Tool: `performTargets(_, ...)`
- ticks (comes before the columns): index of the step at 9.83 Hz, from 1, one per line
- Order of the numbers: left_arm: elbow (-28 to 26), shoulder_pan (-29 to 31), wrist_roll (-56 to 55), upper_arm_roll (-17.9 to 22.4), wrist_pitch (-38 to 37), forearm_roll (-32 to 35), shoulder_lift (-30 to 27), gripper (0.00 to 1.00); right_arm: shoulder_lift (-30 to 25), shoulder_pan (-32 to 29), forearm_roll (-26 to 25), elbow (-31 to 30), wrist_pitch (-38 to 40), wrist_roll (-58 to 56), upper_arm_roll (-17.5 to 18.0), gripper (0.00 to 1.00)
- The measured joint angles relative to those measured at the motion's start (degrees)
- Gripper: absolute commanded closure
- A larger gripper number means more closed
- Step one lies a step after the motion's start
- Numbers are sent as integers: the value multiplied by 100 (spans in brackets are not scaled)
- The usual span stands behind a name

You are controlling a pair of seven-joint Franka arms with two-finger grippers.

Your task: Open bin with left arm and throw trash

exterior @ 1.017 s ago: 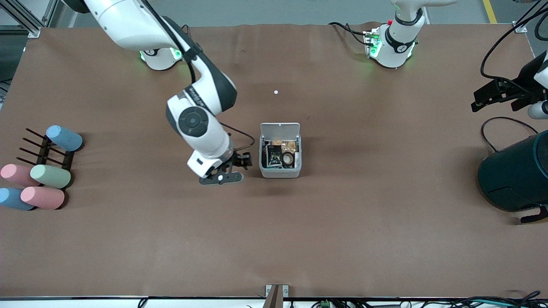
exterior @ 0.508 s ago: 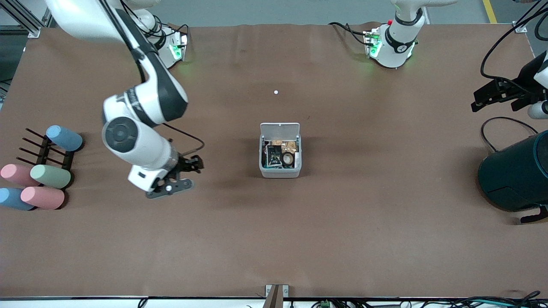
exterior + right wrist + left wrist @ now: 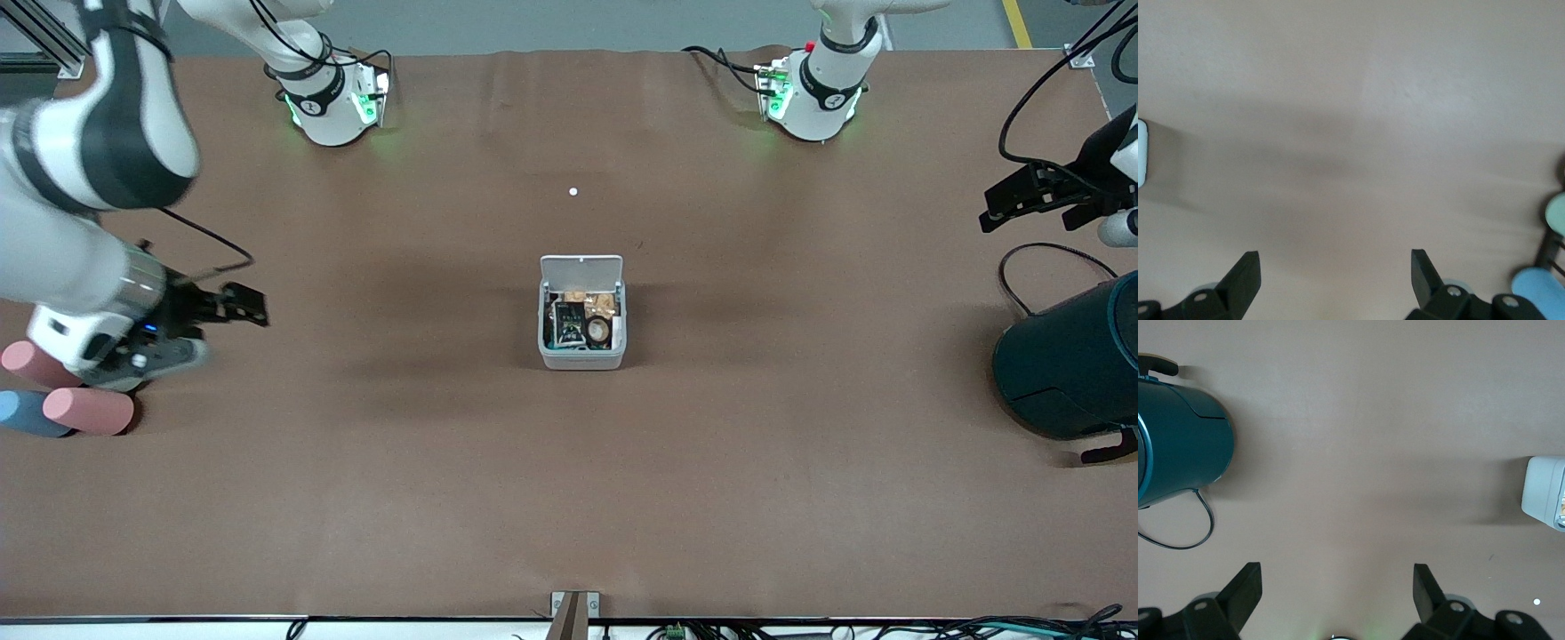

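Note:
The light-grey bin [image 3: 582,357] stands mid-table with its white lid [image 3: 581,267] swung open. Inside lie the black shiny packet [image 3: 569,324] and the black tape ring [image 3: 598,332], among other scraps. My right gripper [image 3: 242,307] is open and empty, in the air over the table at the right arm's end, well apart from the bin. The right wrist view shows its jaws wide apart [image 3: 1335,270] and the bin's edge [image 3: 1141,152]. My left gripper [image 3: 994,209] waits open and empty above the left arm's end; its wrist view [image 3: 1337,587] shows a bin corner [image 3: 1543,492].
A large dark teal cylinder [image 3: 1071,364] lies at the left arm's end, with a black cable [image 3: 1022,267] by it. Pink and blue cylinders [image 3: 89,409] lie under my right arm. A tiny white dot [image 3: 573,191] is farther from the camera than the bin.
My right arm has swung away from beside the bin toward the right arm's end, now over the coloured cylinders. The bin, its contents and my left arm have not moved.

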State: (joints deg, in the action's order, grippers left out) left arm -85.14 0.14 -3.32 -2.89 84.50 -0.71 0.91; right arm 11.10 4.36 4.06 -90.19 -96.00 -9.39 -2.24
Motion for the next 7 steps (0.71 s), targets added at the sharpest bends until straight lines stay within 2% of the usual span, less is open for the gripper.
performTargets(3, 0, -10, 0, -10, 0, 0, -2, 0, -610, -171, -3, 7, 527, -27, -369, 0)
performTargets(5, -3, -45, 0, -59, 0, 5, -2, 0, -1024, -230, -52, 81, 628, -24, -449, 0)
performTargets(7, -2, -59, -1, -82, 0, 13, -2, 0, -1207, -324, -316, 434, 1015, -24, -460, 0)
